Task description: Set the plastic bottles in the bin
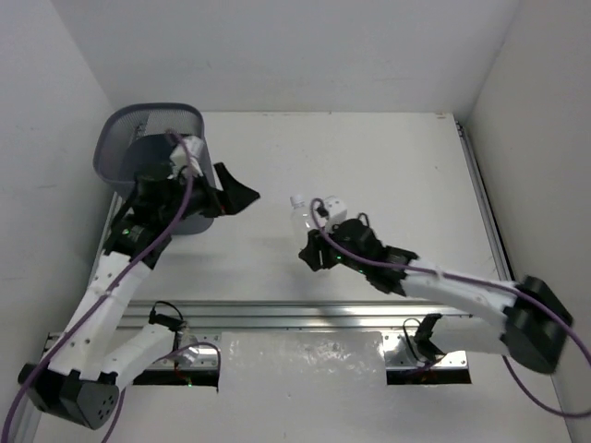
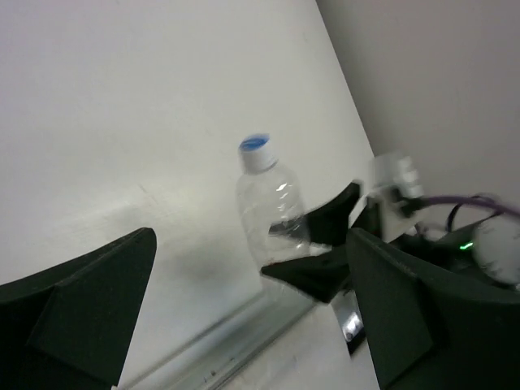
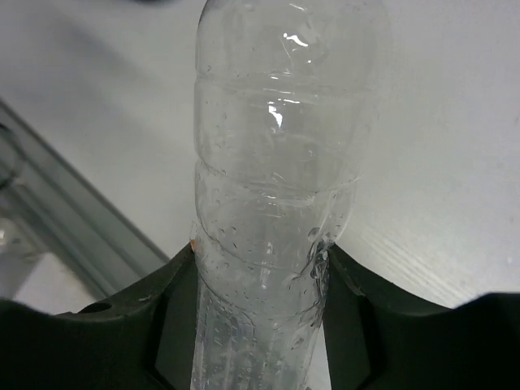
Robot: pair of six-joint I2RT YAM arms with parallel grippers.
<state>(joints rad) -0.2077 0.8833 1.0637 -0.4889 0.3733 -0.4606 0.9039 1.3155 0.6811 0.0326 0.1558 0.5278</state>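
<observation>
The right tool (image 1: 311,247) clamps both sides of a clear ribbed plastic bottle (image 3: 272,203) near the middle of the white counter (image 1: 388,166). The left tool (image 1: 235,189) gapes wide beside the round dark wire-mesh bin (image 1: 138,125).

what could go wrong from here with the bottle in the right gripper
The right gripper pinches the clear bottle low on its thin wall, so it could slip or tip when lifted. The open left gripper hangs beside the bin, on the likely path there, so the arms might collide.
</observation>
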